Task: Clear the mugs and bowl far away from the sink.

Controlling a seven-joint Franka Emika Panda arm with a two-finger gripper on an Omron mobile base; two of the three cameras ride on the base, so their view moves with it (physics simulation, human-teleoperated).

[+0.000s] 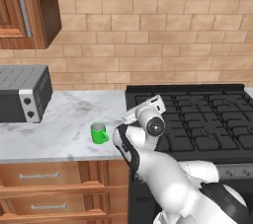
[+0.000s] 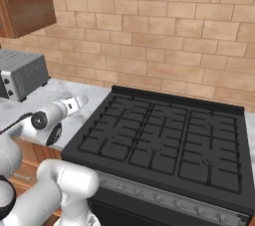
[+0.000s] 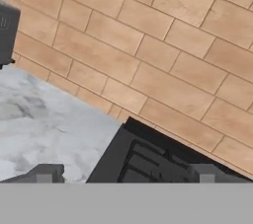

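The pincer (image 3: 126,172) stands spread wide with nothing between its two dark tips, one of them over the marble counter (image 1: 59,119) and the other over the near corner of the black stove (image 1: 197,114). It is pointed level toward the brick wall (image 3: 148,60), held above the seam where counter meets stove. The green mug (image 1: 99,132) sits on the counter below and off to one side of the pincer, nearer the counter's front edge, upright with its handle turned toward the arm. They are near each other but clearly apart. A toaster oven (image 1: 22,94) rests farther along the counter, well beyond the mug.

My read is that this is the approach to the mug, with no grasp begun. The next move calls for tipping the hand downward, swinging it across over the mug, and lowering the open jaws around its rim or wall before closing
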